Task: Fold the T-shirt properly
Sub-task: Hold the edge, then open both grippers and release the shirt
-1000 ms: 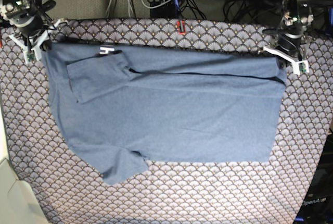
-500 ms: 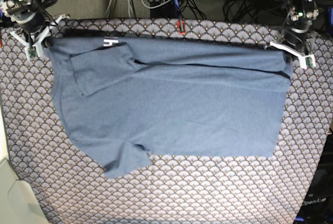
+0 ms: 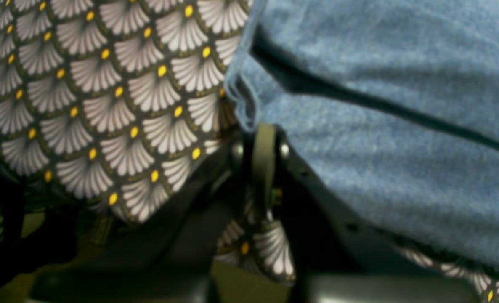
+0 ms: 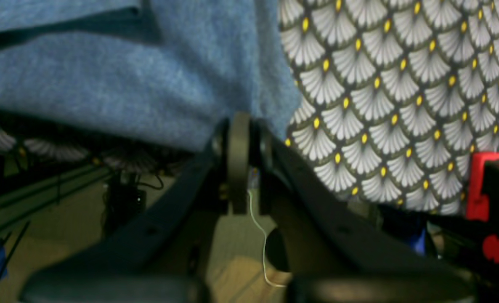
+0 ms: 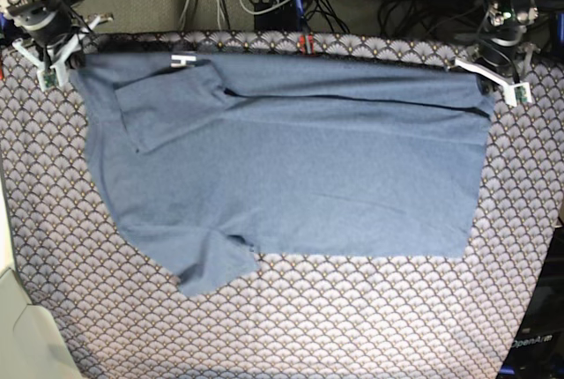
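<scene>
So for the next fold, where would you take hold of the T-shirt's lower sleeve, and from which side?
Probably at the free hem end of the lower sleeve of the T-shirt. It juts past the bottom edge onto the table cover, so fingers could come in from the near side and pinch that sleeve alone. Both the left gripper and right gripper are at the far corners, gripping fabric.

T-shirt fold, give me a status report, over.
Left gripper and right gripper both shut on the T-shirt at its far corners. One sleeve folded in. Nothing in the way on the table cover.
</scene>
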Robot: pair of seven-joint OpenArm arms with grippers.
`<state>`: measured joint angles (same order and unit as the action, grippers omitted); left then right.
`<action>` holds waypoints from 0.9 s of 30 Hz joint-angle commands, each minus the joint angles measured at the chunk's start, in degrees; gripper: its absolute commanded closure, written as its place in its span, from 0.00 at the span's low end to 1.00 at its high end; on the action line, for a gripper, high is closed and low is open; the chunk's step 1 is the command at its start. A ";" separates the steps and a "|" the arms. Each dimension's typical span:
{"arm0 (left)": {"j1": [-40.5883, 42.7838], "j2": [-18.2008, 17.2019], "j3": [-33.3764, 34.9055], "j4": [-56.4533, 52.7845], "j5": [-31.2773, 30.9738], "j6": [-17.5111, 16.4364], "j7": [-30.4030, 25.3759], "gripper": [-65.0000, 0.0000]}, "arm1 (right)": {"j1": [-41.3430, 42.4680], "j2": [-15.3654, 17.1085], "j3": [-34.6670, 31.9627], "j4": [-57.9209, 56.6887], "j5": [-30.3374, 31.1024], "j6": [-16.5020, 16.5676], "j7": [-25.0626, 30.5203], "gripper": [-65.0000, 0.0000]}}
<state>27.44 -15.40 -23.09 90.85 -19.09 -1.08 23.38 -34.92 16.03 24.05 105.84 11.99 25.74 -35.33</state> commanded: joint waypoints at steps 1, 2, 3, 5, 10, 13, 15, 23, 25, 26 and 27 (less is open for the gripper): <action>0.12 -0.91 -0.42 0.80 0.41 0.77 -1.44 0.99 | -0.29 0.80 0.78 0.75 -0.60 -0.20 0.83 1.00; 0.12 -0.91 -0.42 0.71 0.41 0.77 -1.44 0.99 | -0.29 0.80 0.69 0.75 -0.69 -0.20 0.83 1.00; 0.12 -0.82 -0.42 0.71 0.41 0.77 -1.44 0.99 | -0.29 0.80 0.69 0.58 -0.69 -0.20 0.83 1.00; 0.21 -0.82 -0.42 0.71 0.41 0.77 -1.44 0.99 | -0.20 0.72 0.52 -0.13 -0.69 -0.20 0.74 1.00; 0.21 0.32 -0.51 0.71 0.41 0.77 -1.35 0.98 | 0.15 0.63 0.69 -2.94 -0.69 -0.20 0.39 1.00; -0.06 0.32 -0.51 0.71 0.32 0.77 2.87 0.88 | 0.15 0.80 0.61 -4.08 -0.69 -0.20 0.39 1.00; -0.32 0.32 -0.60 0.71 0.32 0.77 6.73 0.75 | 0.06 0.80 0.69 -4.17 -0.69 -0.20 0.39 1.00; -0.23 0.32 -0.60 1.42 0.32 0.77 7.17 0.60 | -0.03 0.63 0.69 -4.17 -0.69 -0.20 0.39 1.00; -0.23 0.32 -0.60 1.42 0.32 0.77 7.17 0.60 | 0.06 0.63 0.69 -4.17 -0.69 -0.20 0.39 1.00; -0.14 0.32 -0.60 1.42 0.32 0.77 7.17 0.60 | 0.06 0.63 0.69 -4.26 -0.69 -0.20 0.30 1.00; -0.14 0.32 -0.60 1.42 0.32 0.77 7.17 0.60 | 0.15 0.63 0.69 -4.61 -0.69 -0.37 0.30 1.00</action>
<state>26.83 -14.59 -23.57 91.53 -18.83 -0.01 30.02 -34.48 15.86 24.01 100.77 11.99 25.71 -35.33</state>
